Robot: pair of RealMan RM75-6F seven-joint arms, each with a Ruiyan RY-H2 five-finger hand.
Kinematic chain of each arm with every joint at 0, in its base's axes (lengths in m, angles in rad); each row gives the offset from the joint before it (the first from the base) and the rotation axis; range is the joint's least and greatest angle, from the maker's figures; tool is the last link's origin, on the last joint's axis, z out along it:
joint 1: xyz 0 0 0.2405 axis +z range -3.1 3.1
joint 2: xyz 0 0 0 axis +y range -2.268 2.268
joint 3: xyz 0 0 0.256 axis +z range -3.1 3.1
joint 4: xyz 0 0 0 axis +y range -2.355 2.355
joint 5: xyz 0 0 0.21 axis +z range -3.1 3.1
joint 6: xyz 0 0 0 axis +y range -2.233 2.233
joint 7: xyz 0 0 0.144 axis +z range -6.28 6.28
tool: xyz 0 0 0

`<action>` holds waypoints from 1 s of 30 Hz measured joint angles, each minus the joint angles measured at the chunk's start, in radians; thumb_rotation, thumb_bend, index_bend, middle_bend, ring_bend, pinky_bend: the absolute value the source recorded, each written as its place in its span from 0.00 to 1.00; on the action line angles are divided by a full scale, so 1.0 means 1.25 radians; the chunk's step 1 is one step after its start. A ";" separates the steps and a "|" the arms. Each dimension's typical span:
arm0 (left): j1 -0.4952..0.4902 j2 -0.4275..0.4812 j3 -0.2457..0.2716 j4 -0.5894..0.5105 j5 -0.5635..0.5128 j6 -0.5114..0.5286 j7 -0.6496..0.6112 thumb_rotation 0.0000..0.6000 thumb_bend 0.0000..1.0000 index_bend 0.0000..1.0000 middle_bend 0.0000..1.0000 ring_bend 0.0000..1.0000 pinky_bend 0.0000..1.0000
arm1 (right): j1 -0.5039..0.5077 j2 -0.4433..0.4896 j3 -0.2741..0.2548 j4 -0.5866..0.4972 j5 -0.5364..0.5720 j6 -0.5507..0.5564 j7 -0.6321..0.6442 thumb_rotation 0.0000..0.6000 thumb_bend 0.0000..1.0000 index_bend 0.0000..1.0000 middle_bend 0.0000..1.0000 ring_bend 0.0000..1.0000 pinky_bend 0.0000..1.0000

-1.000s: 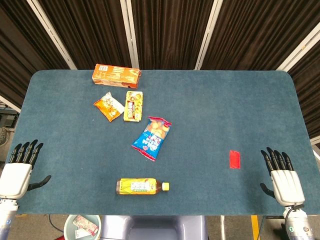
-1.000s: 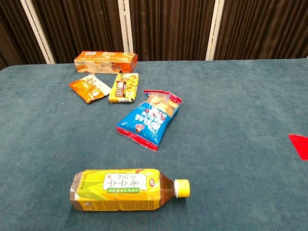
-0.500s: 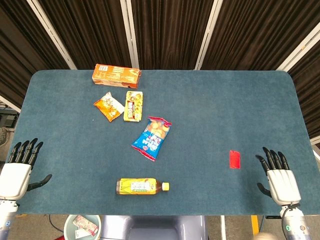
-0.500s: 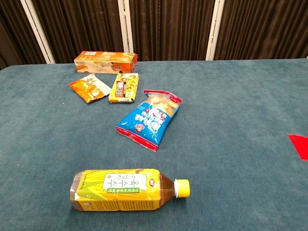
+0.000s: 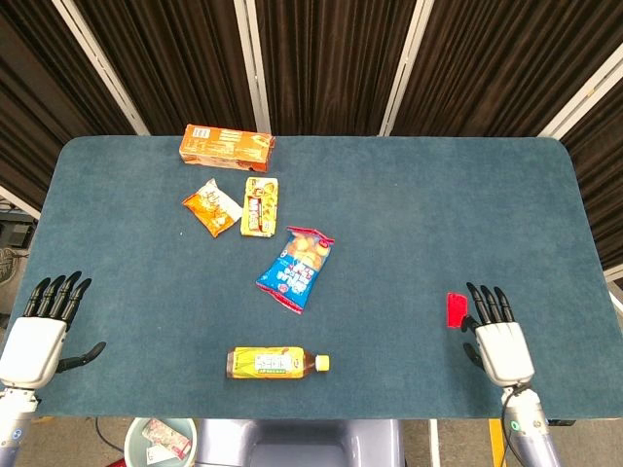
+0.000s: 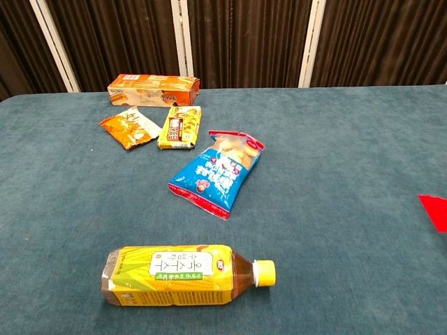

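Observation:
My right hand hovers open over the table's near right part, its fingertips just right of a red marker patch. My left hand stays open at the near left corner, holding nothing. A yellow-labelled tea bottle lies on its side near the front edge, cap to the right. Behind it lies a blue snack bag. Neither hand appears in the chest view.
At the far left lie an orange box, an orange sachet and a yellow packet. The blue cloth table ends at dark curtains behind. A bin stands below the front edge.
My right hand has moved left and inward over the table, ending next to the red patch. The left hand and the objects have barely moved.

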 measured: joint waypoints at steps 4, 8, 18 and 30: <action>-0.001 -0.003 -0.002 -0.004 -0.004 -0.003 0.015 0.81 0.17 0.00 0.00 0.00 0.00 | 0.012 -0.060 0.001 0.099 0.004 -0.015 0.029 1.00 0.29 0.53 0.03 0.00 0.00; -0.002 -0.009 -0.003 -0.003 -0.003 -0.005 0.022 0.81 0.17 0.00 0.00 0.00 0.00 | 0.026 -0.099 0.003 0.166 0.015 -0.039 0.053 1.00 0.24 0.51 0.02 0.00 0.00; -0.007 -0.017 -0.006 0.010 -0.003 -0.010 0.017 0.81 0.17 0.00 0.00 0.00 0.00 | 0.043 -0.127 -0.003 0.232 0.028 -0.075 0.074 1.00 0.24 0.52 0.02 0.00 0.00; -0.014 -0.029 -0.016 0.008 -0.026 -0.030 0.047 0.81 0.17 0.00 0.00 0.00 0.00 | 0.070 -0.131 0.007 0.258 0.051 -0.116 0.082 1.00 0.24 0.49 0.00 0.00 0.00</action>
